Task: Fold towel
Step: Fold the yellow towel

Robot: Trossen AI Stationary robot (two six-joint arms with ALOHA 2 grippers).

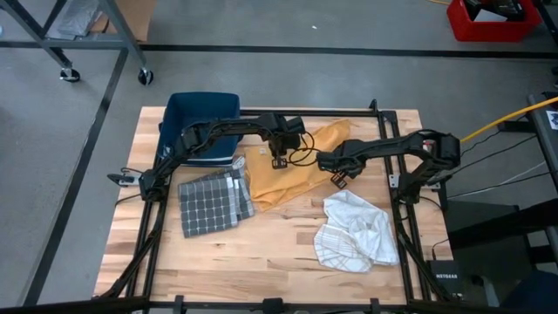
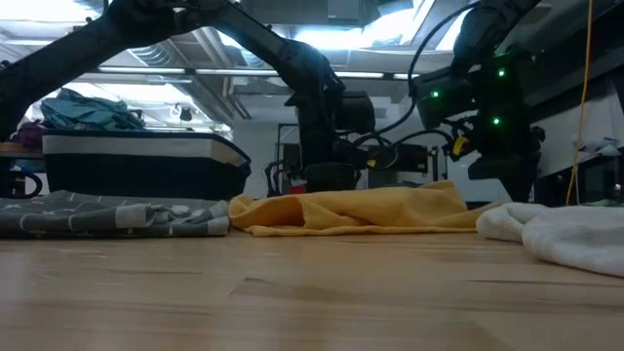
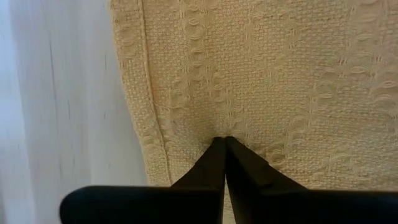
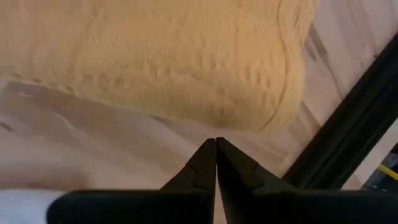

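High view: yellow towel (image 1: 301,166) lies mid-bench (image 1: 261,262), between a grey checked cloth (image 1: 212,201) and a white cloth (image 1: 356,229). Left wrist view: left hand (image 3: 224,140) clamped on the towel's weave. Right wrist view: right hand (image 4: 216,140) together, just short of the towel's edge, holding nothing.

You had a coarse, matt woven yellow towel (image 3: 261,74), a pale smooth wood table (image 1: 261,262), matt black fingers (image 4: 205,174), and a white cloth (image 1: 356,231).
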